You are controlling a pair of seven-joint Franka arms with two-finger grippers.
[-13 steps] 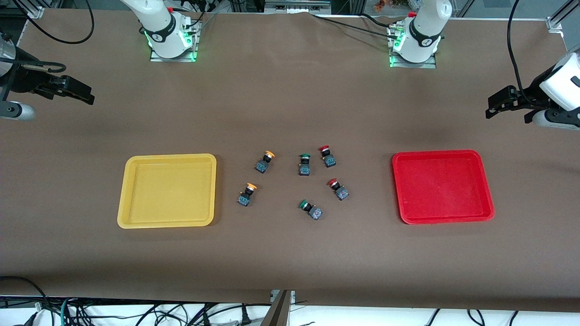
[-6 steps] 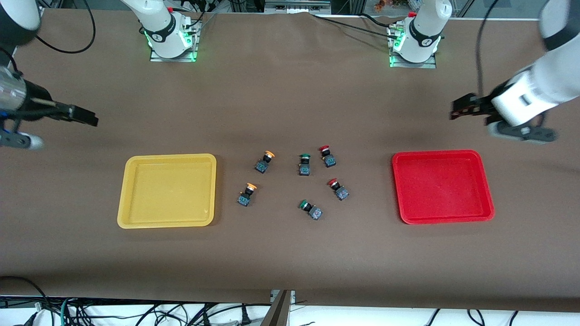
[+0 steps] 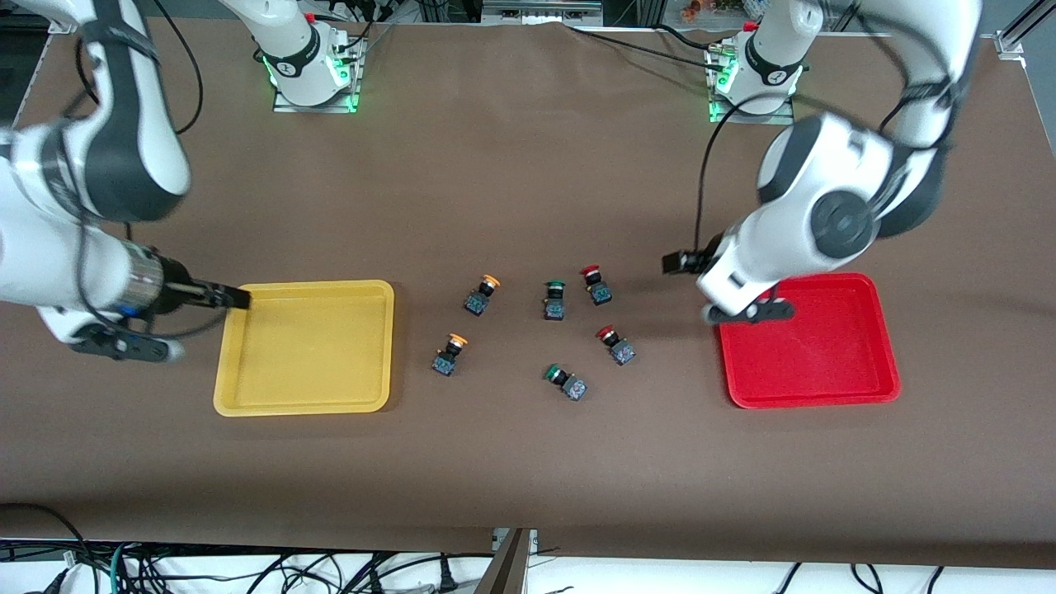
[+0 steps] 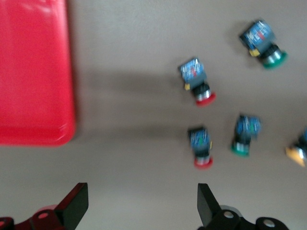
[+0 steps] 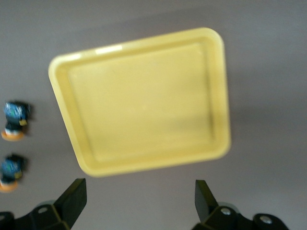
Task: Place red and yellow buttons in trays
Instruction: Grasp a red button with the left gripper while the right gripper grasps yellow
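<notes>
Front view: mid-table, two orange-yellow-capped (image 3: 450,351) and two red-capped push-button switches (image 3: 615,343) lie between the shallow yellow plastic tray (image 3: 239,396) and matching red tray (image 3: 883,388). Right gripper (image 5: 136,199) over the yellow tray's edge and left gripper (image 4: 141,206) beside the red tray's corner both gape wide, empty.

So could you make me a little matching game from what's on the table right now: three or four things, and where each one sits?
Things:
1. left gripper
2. right gripper
3. red tray
4. yellow tray

Places:
A. toward the right arm's end of the table
B. over the yellow tray's corner, jaws open
C. toward the left arm's end of the table
D. over bare table between the buttons and the red tray, jaws open

Pairs: 1-D, 2-B, 3-C, 4-A
</notes>
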